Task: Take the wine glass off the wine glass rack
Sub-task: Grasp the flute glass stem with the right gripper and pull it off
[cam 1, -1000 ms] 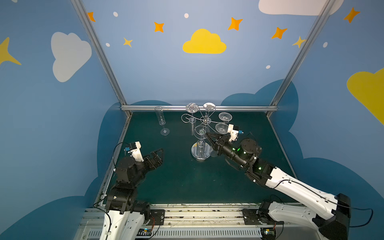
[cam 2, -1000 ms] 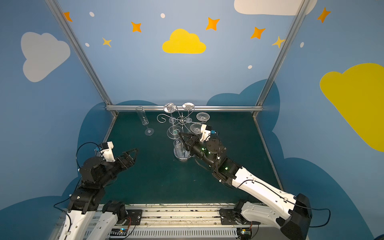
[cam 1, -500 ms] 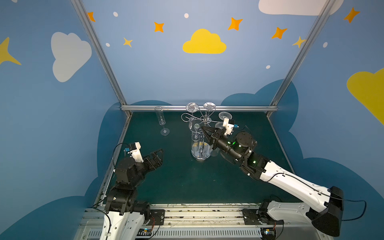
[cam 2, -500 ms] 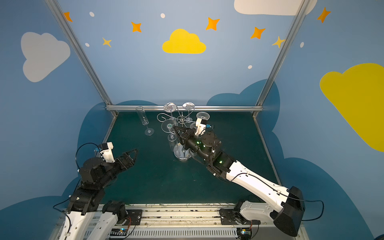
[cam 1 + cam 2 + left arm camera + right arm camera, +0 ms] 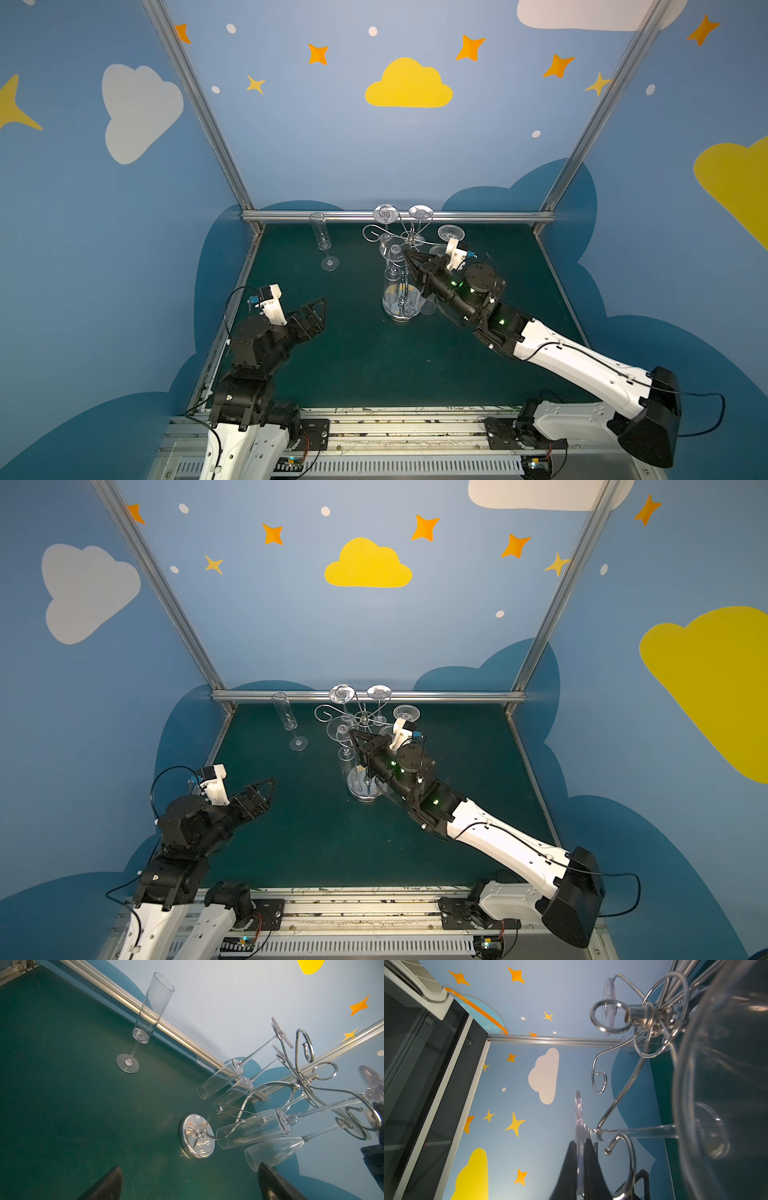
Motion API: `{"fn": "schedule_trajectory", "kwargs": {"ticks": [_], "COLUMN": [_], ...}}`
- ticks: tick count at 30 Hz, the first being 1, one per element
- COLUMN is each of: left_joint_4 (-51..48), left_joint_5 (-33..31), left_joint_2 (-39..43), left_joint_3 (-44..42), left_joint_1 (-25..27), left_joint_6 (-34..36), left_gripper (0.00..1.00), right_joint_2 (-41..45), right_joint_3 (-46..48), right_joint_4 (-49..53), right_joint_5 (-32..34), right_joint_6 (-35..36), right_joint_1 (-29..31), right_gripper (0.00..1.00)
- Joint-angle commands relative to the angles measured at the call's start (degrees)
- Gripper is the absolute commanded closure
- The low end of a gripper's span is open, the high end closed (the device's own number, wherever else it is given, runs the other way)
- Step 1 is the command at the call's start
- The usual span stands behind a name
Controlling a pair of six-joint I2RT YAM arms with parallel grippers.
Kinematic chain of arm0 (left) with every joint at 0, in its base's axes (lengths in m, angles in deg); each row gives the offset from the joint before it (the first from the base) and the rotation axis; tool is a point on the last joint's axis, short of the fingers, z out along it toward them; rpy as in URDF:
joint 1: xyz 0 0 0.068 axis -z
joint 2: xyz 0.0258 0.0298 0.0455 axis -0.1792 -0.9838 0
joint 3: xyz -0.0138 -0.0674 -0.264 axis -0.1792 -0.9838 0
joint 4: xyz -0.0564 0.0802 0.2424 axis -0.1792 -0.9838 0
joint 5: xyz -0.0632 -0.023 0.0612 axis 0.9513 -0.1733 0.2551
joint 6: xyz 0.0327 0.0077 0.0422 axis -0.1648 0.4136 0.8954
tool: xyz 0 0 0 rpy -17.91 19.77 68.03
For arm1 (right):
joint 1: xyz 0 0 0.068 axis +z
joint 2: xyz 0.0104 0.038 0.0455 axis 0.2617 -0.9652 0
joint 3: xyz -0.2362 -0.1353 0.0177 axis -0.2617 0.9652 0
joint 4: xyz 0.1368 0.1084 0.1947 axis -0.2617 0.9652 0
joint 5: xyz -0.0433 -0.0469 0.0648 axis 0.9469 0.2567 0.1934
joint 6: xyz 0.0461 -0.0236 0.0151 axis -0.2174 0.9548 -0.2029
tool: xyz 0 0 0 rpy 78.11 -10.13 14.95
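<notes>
right wrist view, lower centre: my right gripper (image 5: 579,1147) pinches the wine glass (image 5: 633,1132) by its foot, not yet off the wine glass rack (image 5: 639,1018); my left gripper (image 5: 318,315) is spread.

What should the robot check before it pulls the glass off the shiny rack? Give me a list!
1. Grip: right hand shut on the wine glass by its foot: ok.
2. Stem free of the wine glass rack arm: not ok, it sits in the curl.
3. Other hanging glasses apart from it: cannot tell, they hang close.
4. Rack base flat on the table: ok.
5. Spare left hand open, away from the rack: ok.
6. The standing glass out of the way: ok.
</notes>
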Motion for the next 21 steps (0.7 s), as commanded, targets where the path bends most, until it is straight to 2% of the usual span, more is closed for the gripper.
{"fn": "schedule_trajectory", "kwargs": {"ticks": [1,11,21], "left_joint_4": [-0.15,-0.46,-0.55], "left_joint_5": [-0.44,-0.45,-0.41], "left_joint_2": [0.58,0.32,0.11], "left_joint_3": [-0.31,-0.04,0.07], "left_joint_1": [0.17,0.18,0.18], "left_joint_6": [0.39,0.52,0.43], "left_gripper": [0.01,0.00,0.01], "right_joint_2": [2.07,5.23,9.05], "right_joint_3": [-0.46,2.55,6.10], "right_joint_4": [-1.25,-0.20,1.20], "right_joint_5": [3.48,8.49,8.52], "right_joint_6": [-1.68,-2.81,-4.12], "right_joint_1": [0.45,0.66,1.05], "right_gripper": [1.00,1.00,1.00]}}
